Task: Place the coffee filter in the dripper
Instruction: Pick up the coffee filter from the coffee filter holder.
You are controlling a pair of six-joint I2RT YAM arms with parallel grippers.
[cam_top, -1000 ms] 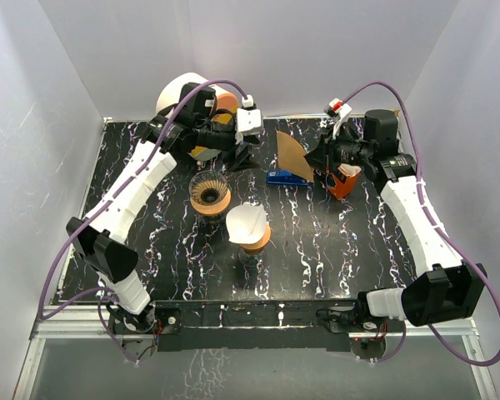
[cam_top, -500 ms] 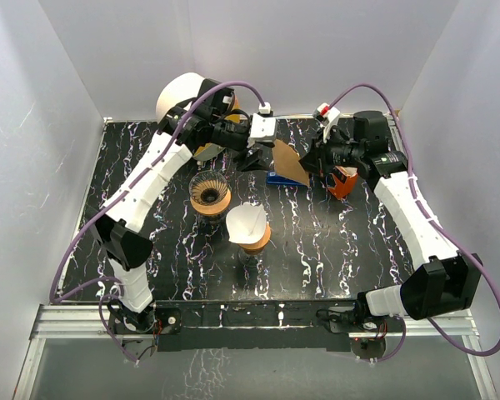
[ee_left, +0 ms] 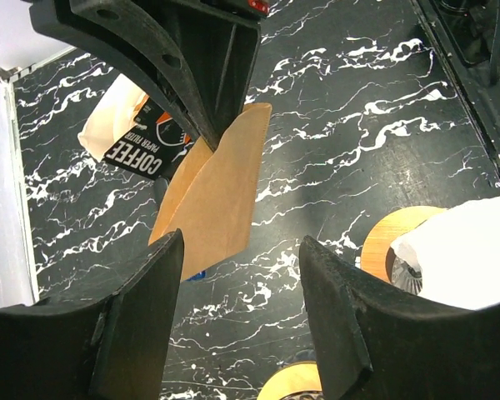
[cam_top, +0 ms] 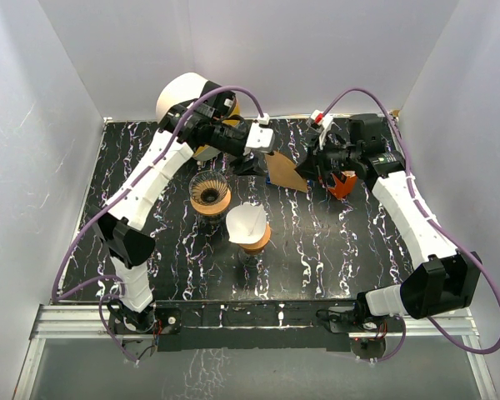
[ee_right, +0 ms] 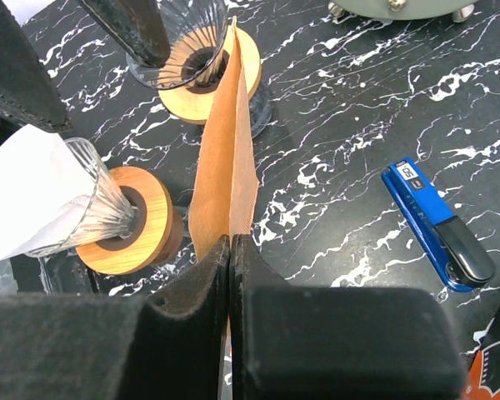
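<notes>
1. From the top view, the right gripper (cam_top: 318, 169) was clamped on the brown coffee filter (cam_top: 285, 172), holding it on edge above the table (cam_top: 333, 250) near the far side. The left gripper (cam_top: 254, 160) sat just beside the paper, jaws apart. The empty dripper (cam_top: 210, 192) stood near, on the left arm's side. A second dripper (cam_top: 250, 235) already carried a white filter (cam_top: 247, 220).
2. From the left wrist, the left gripper (ee_left: 237, 308) was spread wide with nothing between its fingers. The coffee filter (ee_left: 212, 196) hung ahead of them, its upper edge pinched by the right gripper's fingers (ee_left: 192, 75). A filter pack (ee_left: 137, 142) lay behind.
3. From the right wrist, the right gripper (ee_right: 231, 246) was pressed together on the folded paper. The coffee filter (ee_right: 225, 158) ran edge-on toward the empty dripper (ee_right: 204, 71). A blue stapler-like tool (ee_right: 437, 225) lay apart.
4. The filter looked light, thin and limp, likely to crease or tear. It was folded flat and would probably need opening into a cone. A gentle pinch on one ply at the free rim seemed the best hold.
</notes>
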